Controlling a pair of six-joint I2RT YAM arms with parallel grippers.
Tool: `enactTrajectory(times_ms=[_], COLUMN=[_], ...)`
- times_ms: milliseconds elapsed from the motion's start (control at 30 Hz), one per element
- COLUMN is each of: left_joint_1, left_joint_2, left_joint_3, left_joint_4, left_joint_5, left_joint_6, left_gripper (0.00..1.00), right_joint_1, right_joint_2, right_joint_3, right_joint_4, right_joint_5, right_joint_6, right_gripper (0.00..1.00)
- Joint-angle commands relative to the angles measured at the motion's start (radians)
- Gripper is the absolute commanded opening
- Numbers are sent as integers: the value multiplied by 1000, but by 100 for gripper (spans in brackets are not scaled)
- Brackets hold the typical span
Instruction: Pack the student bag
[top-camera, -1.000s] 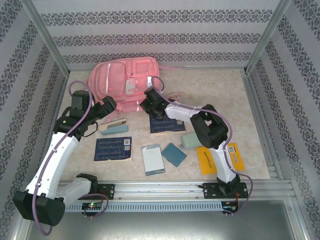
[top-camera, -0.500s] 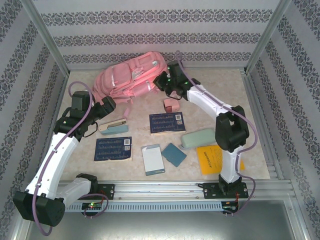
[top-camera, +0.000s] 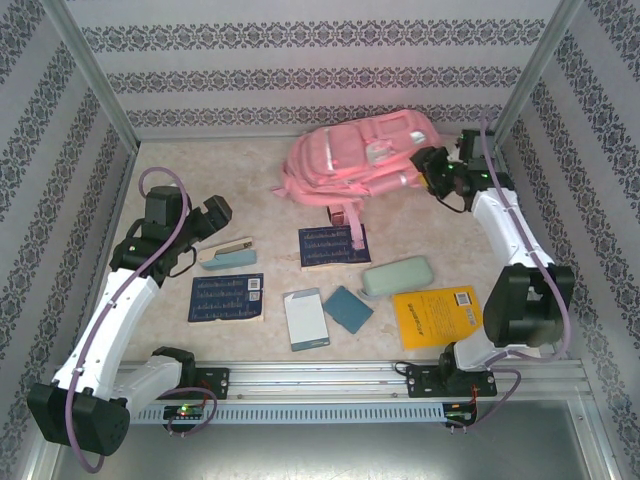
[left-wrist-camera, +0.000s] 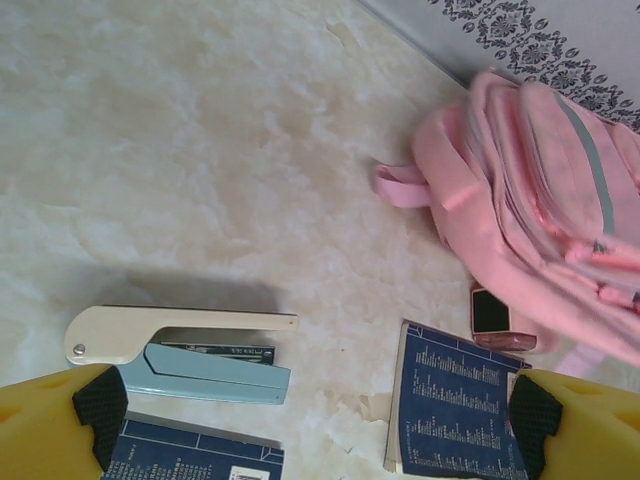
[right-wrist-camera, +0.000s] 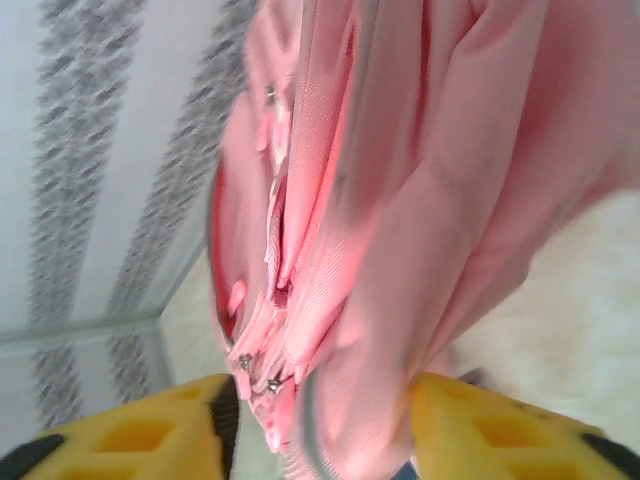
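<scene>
**Student bag** (top-camera: 360, 160): dragged from 11 o'clock to 1 o'clock on the table (top-camera: 200, 170).
**My right gripper** (top-camera: 428, 172): at the bag's 3 o'clock edge, fingers just parting, fabric between them; I cannot tell if it is still gripped.
**My left gripper** (left-wrist-camera: 310, 410): spread wide, empty.
**Status:** bag repositioned; I judge packing not yet begun.

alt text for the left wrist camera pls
The open left gripper hovers over a pale marbled table, its yellow fingers framing a cream and blue stapler and a dark blue booklet. A pink backpack lies at upper right, with a small pink box by its lower edge.
</scene>
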Motion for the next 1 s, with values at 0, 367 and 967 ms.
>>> enactTrajectory(times_ms=[0,367,967], left_joint_1=[6,6,6], left_joint_2=[-19,-24,31], left_joint_3=[-12,-31,-62], left_joint_4=[40,56,162], left_joint_5=[13,27,205], left_joint_6=[19,25,65], left_gripper=[99,99,99], right_joint_1=[35,380,304], right_joint_2=[-40,218,806], right_joint_3=[-32,371,981], right_joint_4=[-79,-311,-473], right_joint_5=[151,435,24], right_joint_6=[-83,-408,-653], right_gripper=[55,55,73])
